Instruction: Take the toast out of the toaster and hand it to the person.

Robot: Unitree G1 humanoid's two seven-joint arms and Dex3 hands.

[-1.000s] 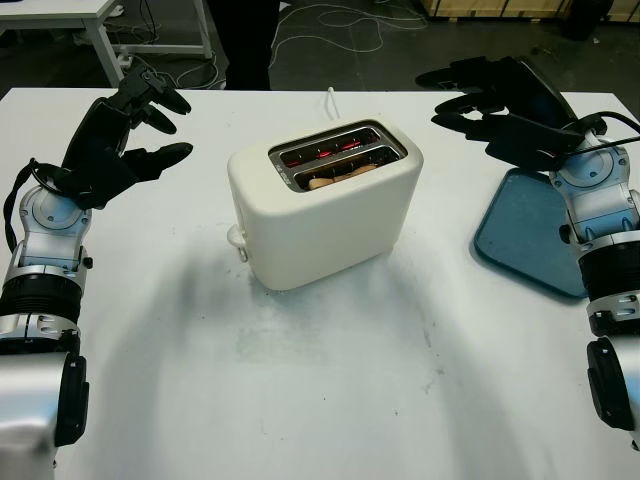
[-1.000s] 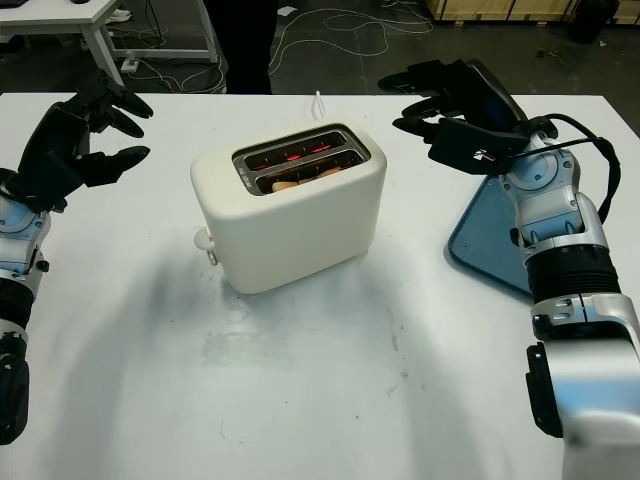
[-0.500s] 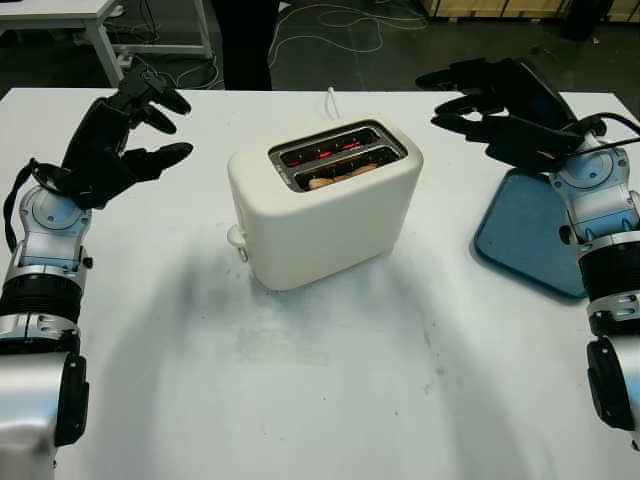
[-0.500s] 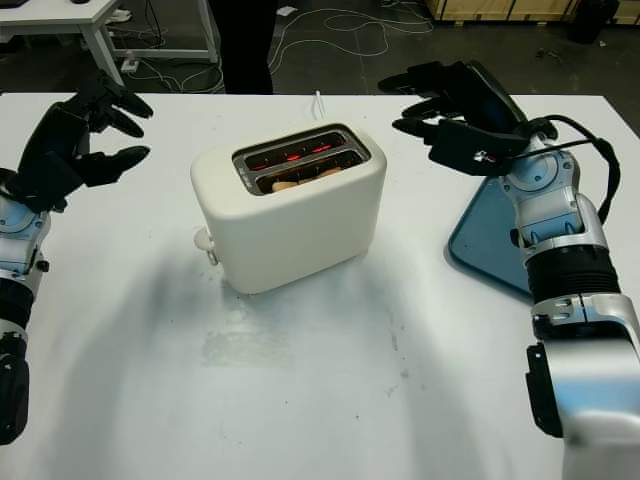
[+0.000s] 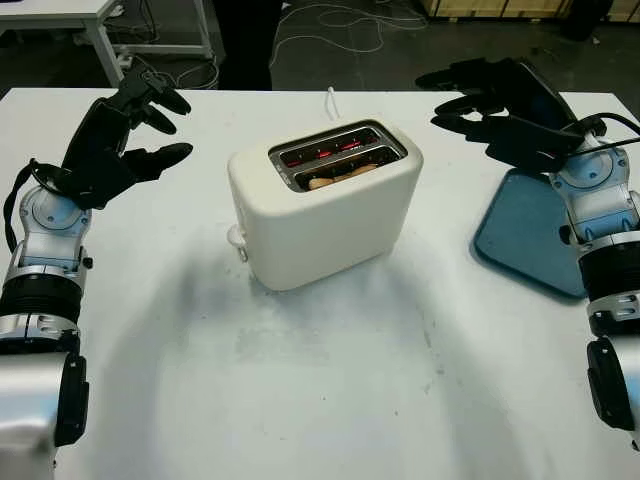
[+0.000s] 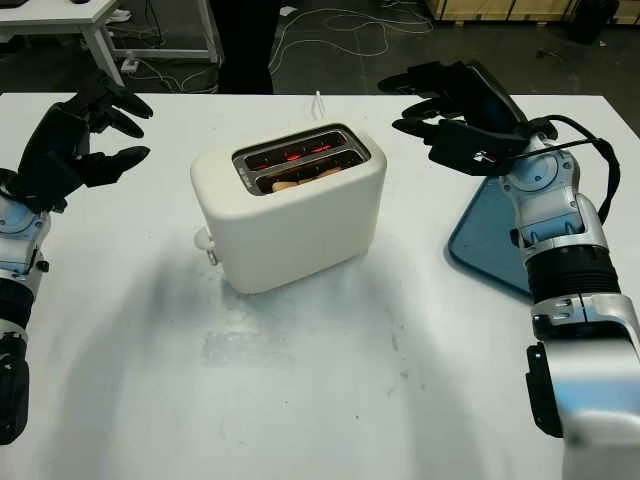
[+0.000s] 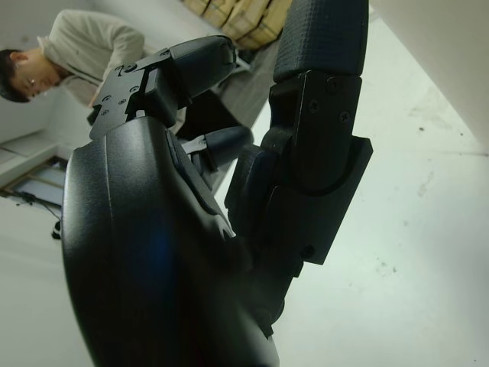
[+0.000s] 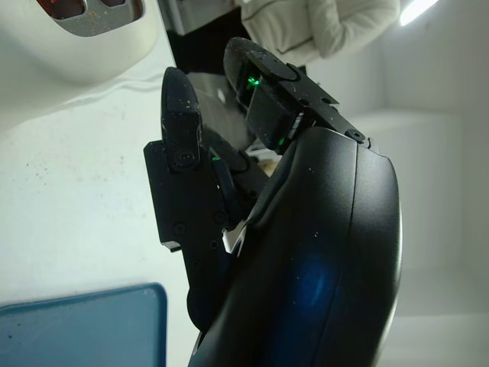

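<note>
A white desk (image 5: 330, 400) fills the foreground. Beyond it lies a dark floor (image 5: 400, 50) strewn with white cables (image 5: 335, 22). A second white table (image 5: 100, 25) stands at the far left.

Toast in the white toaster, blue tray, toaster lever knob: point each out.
toast (image 5: 335, 178), left eye view, browned top edge in near slot
blue tray (image 5: 525, 235), left eye view, bare floor
white toaster lever knob (image 6: 204, 239), right eye view, knob face

One toaster (image 5: 325, 200), one tray (image 5: 530, 235)
</note>
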